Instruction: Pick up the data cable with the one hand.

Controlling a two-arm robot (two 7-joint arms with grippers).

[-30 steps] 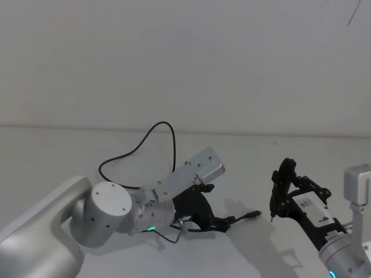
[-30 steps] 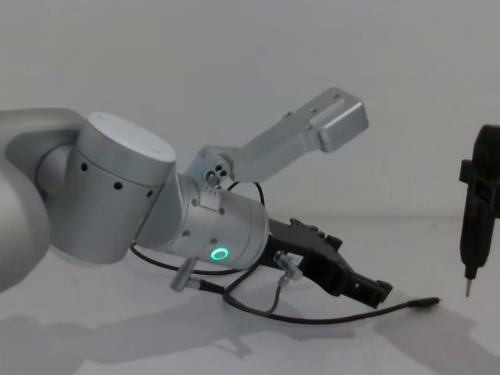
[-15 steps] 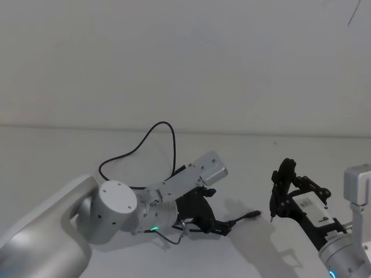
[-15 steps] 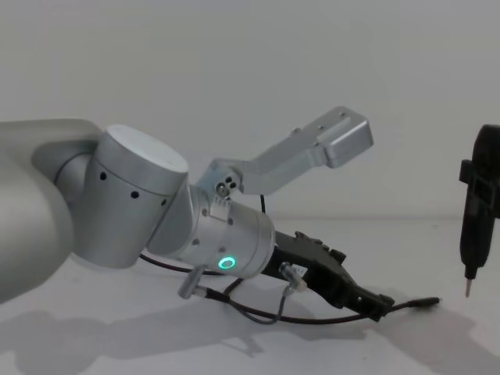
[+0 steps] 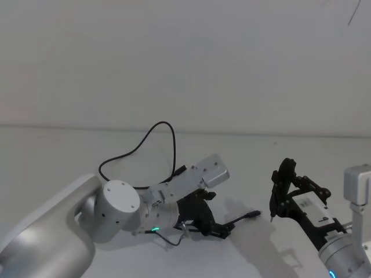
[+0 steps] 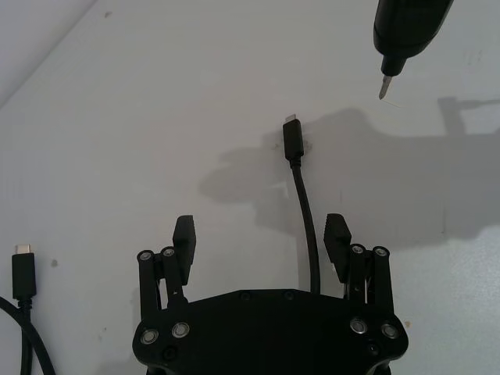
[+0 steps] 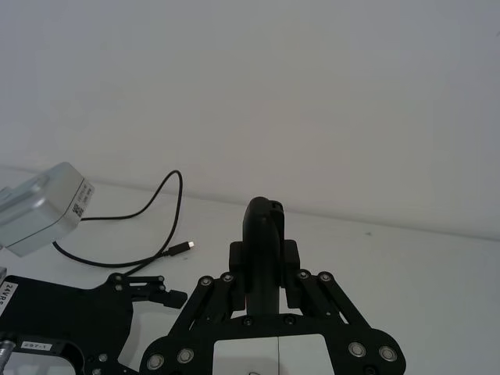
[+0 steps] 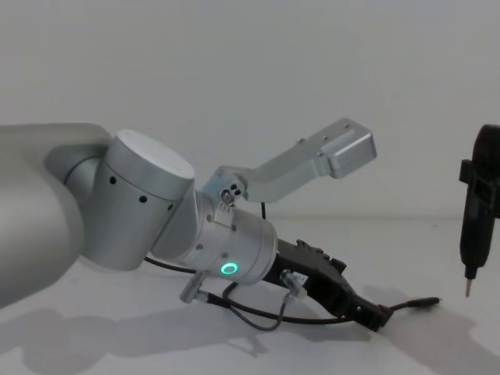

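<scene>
Black data cable [image 6: 301, 195] btwn spread fingers [image 6: 184, 238] of left gripper [image 6: 260, 230].

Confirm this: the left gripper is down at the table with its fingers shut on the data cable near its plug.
Not shut: the left wrist view shows the left gripper with fingers open, the data cable running between them near its plug. The right gripper, off to the side, is shut on a black tool.

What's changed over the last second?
The left gripper dropped lower to the table, open, and now straddles the cable just behind its plug. Nothing is grasped yet. The cable and the right gripper, shut on its tool, stayed put.
</scene>
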